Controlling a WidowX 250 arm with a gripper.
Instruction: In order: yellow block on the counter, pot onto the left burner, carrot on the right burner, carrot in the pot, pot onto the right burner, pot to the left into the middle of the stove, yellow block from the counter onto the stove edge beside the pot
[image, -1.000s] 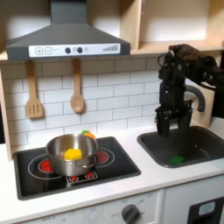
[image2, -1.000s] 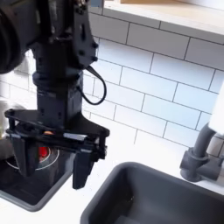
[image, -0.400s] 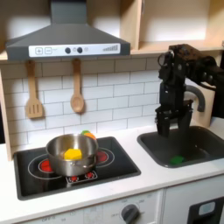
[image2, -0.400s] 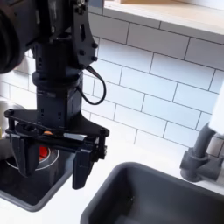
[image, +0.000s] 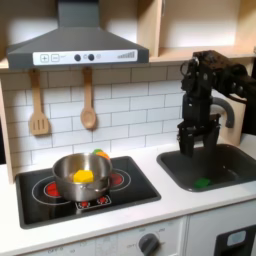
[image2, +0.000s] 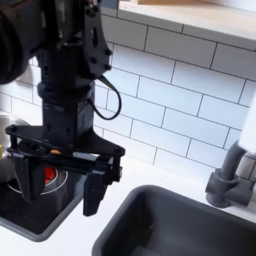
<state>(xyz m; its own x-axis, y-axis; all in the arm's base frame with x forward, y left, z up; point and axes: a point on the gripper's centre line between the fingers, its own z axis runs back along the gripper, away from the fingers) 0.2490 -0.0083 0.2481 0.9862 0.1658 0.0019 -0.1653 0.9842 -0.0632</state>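
- one job comes first by my reading: lifting the yellow block (image: 84, 176) out of the pot (image: 80, 175), and nothing of it looks begun, since the block lies inside on the pot's floor.
- largest thing in play is the surface (image: 150, 215), pale and bare along the front, which offers plenty of room to set the block down well apart from the stove (image: 40, 205).
- next the stove, glossy black, with the pot sitting roughly mid-way across it and overlapping both red burners in the first exterior view.
- then the arm, standing far toward the first exterior view's right above the grey sink (image: 215, 165); its gripper (image: 198, 146) hangs spread, holding nothing, and the second exterior view (image2: 62, 182) shows the two fingers well apart over the edge between stove and sink.
- the pot's low steel walls are the thing to respect: i would carry the gripper across high, centre it over the block, then come straight down so neither finger catches the rim.
- behind the pot's far rim, the carrot (image: 100, 154) peeks out with its green end; keep clear of it on the way over.
- smallest, the block is stubby and angular, so a pinch across its middle, closed gently, should hold best; lift vertically until it clears the wall.
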